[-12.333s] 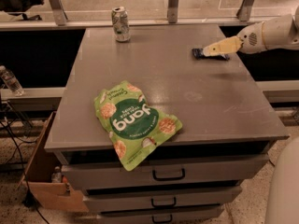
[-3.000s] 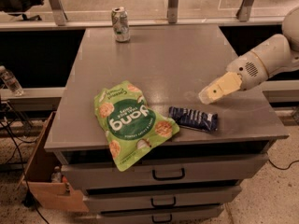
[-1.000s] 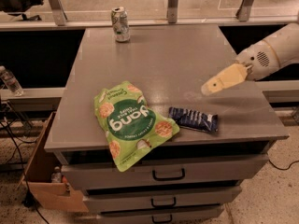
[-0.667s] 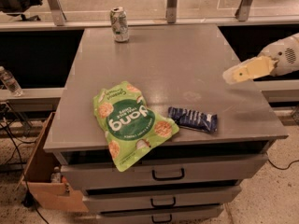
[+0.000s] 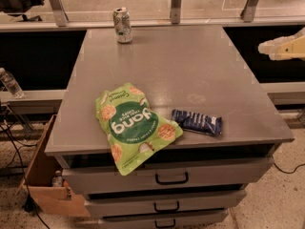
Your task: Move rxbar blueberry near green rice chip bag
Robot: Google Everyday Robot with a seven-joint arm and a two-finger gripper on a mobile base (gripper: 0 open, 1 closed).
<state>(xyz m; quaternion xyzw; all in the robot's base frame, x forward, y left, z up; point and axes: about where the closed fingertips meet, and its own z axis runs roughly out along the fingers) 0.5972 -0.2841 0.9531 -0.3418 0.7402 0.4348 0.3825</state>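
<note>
The rxbar blueberry [image 5: 197, 122], a small dark navy bar with whitish lettering, lies flat on the grey tabletop near the front right. Its left end almost touches the green rice chip bag [image 5: 133, 126], a lime-green pouch with a dark green circle, whose lower corner hangs over the table's front edge. The gripper [image 5: 268, 48] is at the far right of the view, past the table's right edge and well above and away from the bar. It holds nothing.
A silver drink can [image 5: 123, 25] stands at the back of the grey table [image 5: 190, 66]. Drawers [image 5: 171, 178] sit under the front edge. A cardboard box [image 5: 45, 180] and a plastic bottle [image 5: 10, 83] are at the left.
The bar was carried from the table's back right to beside the bag and let go. Over the last second the gripper has drawn back right and up, off the table.
</note>
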